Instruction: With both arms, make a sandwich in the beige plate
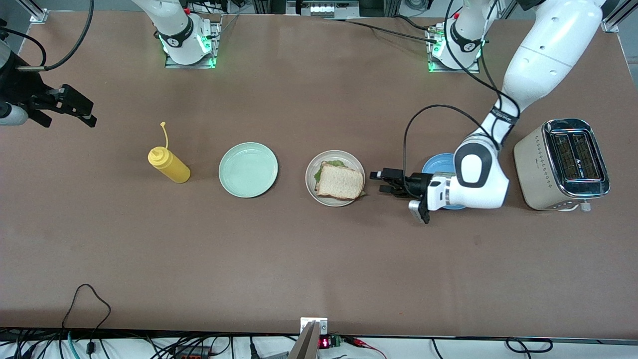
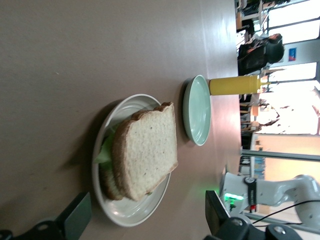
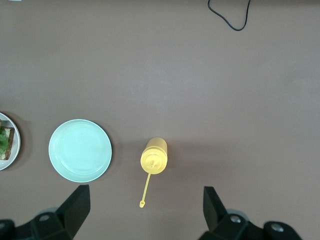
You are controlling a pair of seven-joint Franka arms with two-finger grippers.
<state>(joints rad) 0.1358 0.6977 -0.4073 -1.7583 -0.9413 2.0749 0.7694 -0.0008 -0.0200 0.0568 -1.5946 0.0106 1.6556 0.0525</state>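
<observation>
Left gripper (image 1: 381, 181) is hovering open and empty beside the plate (image 1: 313, 191) holding the sandwich (image 1: 339, 181); its arm is hiding a blue plate (image 1: 437, 163). Right gripper (image 1: 82, 110) is waiting open, arm cut off.

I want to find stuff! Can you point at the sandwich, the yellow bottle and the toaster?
sandwich (image 1: 341, 181), front view, top bread slice.
yellow bottle (image 1: 170, 166), front view, its body.
toaster (image 1: 539, 162), front view, its beige side.
</observation>
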